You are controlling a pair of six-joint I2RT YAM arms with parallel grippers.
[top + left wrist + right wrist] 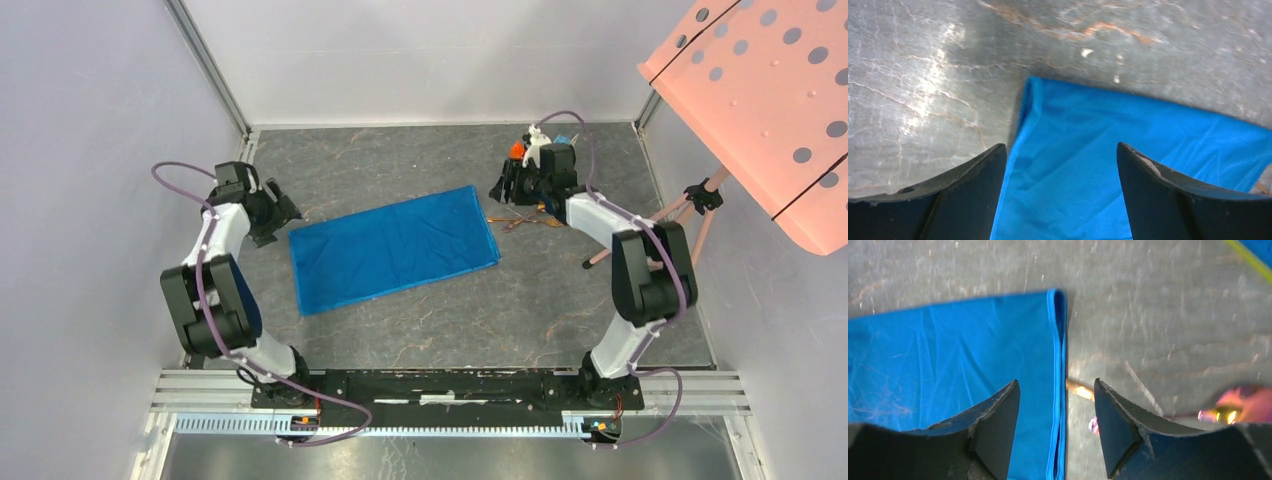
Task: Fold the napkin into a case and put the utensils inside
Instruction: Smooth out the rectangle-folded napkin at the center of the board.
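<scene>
Grey marbled desk (560,300) carries the bright blue cloth napkin (392,247), a flat oblong mid-frame. Both jaws hang released over its ends. We risk the right jaws scattering thin copper-gold utensils (522,221) just right of it.

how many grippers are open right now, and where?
2. The left gripper is open over the left short edge of the napkin. The right gripper is open, straddling its right short edge. Neither holds anything.
</scene>
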